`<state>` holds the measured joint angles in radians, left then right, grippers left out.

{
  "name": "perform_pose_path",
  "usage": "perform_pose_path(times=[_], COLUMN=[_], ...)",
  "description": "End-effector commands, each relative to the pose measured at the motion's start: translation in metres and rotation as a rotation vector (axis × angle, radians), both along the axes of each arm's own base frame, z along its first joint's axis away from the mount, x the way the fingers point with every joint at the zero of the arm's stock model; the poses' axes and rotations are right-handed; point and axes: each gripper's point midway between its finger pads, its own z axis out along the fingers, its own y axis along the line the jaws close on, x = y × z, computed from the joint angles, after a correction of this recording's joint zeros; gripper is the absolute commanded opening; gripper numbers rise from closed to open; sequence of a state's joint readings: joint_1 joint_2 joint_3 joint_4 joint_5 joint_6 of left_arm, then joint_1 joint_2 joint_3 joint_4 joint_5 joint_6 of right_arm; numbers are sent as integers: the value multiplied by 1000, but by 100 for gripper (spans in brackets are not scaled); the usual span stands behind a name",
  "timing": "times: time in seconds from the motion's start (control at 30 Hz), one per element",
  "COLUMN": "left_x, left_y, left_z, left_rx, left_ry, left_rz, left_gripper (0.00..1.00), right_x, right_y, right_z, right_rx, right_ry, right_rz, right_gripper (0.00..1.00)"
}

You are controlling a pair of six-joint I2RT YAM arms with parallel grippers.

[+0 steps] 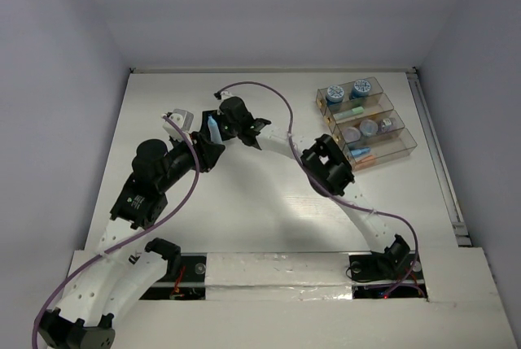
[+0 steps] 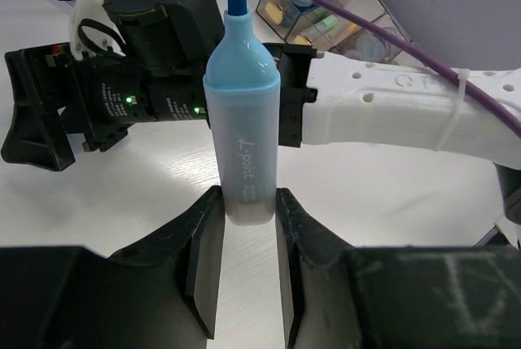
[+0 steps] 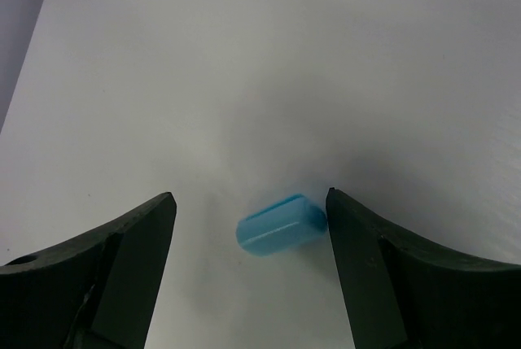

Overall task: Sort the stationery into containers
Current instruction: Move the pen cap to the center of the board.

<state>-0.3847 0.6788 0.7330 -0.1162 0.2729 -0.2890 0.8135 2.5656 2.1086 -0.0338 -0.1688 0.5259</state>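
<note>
Light-blue cap [image 3: 282, 224] between fingers of right end effector [image 3: 249, 198] (perhaps against one)

- Top view: the cap [image 3: 282, 224] is hidden beneath the right gripper [image 3: 248, 198].
- Same view: only a pale-blue sliver of the highlighter [image 1: 212, 129] shows between the two wrists.
- Left wrist view: highlighter's bottom end is buried between the fingers of the left gripper [image 2: 244, 202]. The small label under the barrel lettering is too small to read.
- Bins [image 2: 273, 3]: cut by the top edge, crossed by the purple cable [image 2: 383, 34], lower part behind the white right arm [image 2: 391, 113]. Contents blurred.
- Right wrist view: both fingers [image 3: 383, 284] run off the bottom edge. Cannot tell whether the cap touches the right-hand one.
- Left arm [image 1: 122, 284]: its bottom end is cut off at the frame's lower edge.
</note>
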Motion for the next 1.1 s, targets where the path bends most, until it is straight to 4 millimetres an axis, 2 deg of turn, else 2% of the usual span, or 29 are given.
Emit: perform_pose_path(times=[0.0,0.2,0.27,0.3,0.43,0.47,0.53,0.7,0.8,0.83,1.03,1.07], left_x=[2,3,2,2,2,3,3,3,3,3,3,3], left_y=[-2,-2,-3,-3,-3,-3,-3,-3,-3,-3,-4,-4], left_z=[10,10,10,10,9,9,10,9,10,9,10,8], left_rx=[-10,-10,-10,-11,-10,-9,-10,-11,-11,-11,-13,-12], left_ry=[-47,-47,-47,-46,-46,-46,-49,-45,-46,-45,-45,-42], left_rz=[-10,-8,-11,-9,-11,-10,-10,-11,-11,-12,-14,-14], left_gripper=[0,0,0,0,0,0,0,0,0,0,0,0], right_x=[-14,-21,-29,-30,-42,-46,-48,-56,-57,-62,-55,-56], right_y=[8,15,17,16,13,8,6,-7,-16,-17,-42,-49], right_z=[-29,-44,-50,-50,-56,-64,-57,-66,-64,-67,-71,-77], right_rx=[-77,-92,-103,-105,-140,-161,-164,-244,-284,-305,-457,-484], right_ry=[40,52,55,55,47,59,31,13,-5,-8,-87,-86], right_rz=[71,106,126,133,176,187,208,269,275,285,260,251], right_gripper=[78,70,59,57,57,57,57,57,57,57,55,55])
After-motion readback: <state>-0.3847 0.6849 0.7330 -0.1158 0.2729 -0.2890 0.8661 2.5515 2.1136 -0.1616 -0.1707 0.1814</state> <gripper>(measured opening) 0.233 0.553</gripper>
